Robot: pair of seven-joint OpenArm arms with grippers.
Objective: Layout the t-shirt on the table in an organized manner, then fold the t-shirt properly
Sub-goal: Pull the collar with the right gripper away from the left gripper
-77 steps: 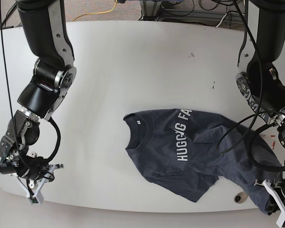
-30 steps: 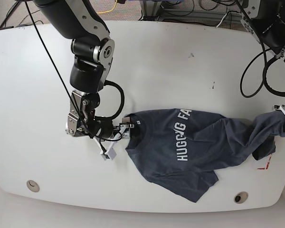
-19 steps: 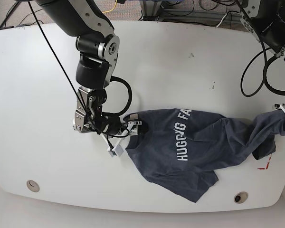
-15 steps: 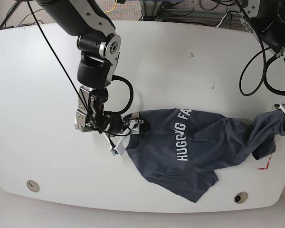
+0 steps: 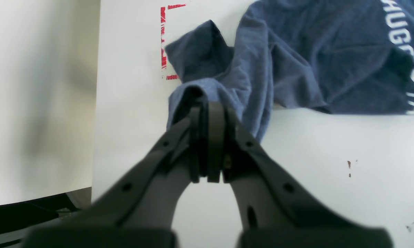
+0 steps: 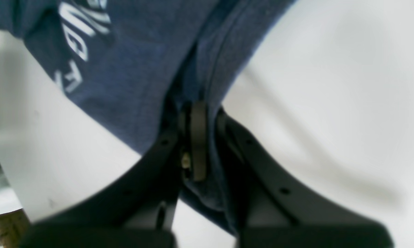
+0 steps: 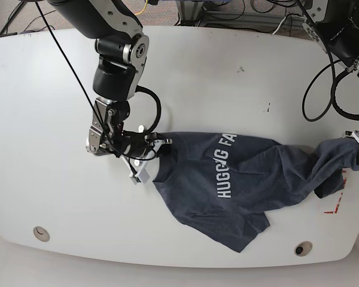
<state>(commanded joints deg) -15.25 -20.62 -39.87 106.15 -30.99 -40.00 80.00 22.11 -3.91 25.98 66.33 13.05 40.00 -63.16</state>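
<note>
Shirt [image 7: 239, 179] lies rumpled on table [image 7: 227, 89]; right gripper [image 7: 157, 148] pinches its collar, left gripper [image 5: 207, 110] pinches bunched fabric at table's edge.

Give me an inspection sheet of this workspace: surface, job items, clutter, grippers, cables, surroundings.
Surface: the table is white, with a few dark specks, two round holes near the front edge and a red tape mark by the shirt's end.
Job's things: the t-shirt lies wrinkled and unfolded, lettering up, stretched between both arms.
Clutter: nothing seen.
Grippers: the right gripper is shut on the collar edge; the left gripper is shut on a bunched end of fabric.
Cables: black cables hang along both arms; a yellow cable lies beyond the table.
Surroundings: floor and equipment behind the far edge.
</note>
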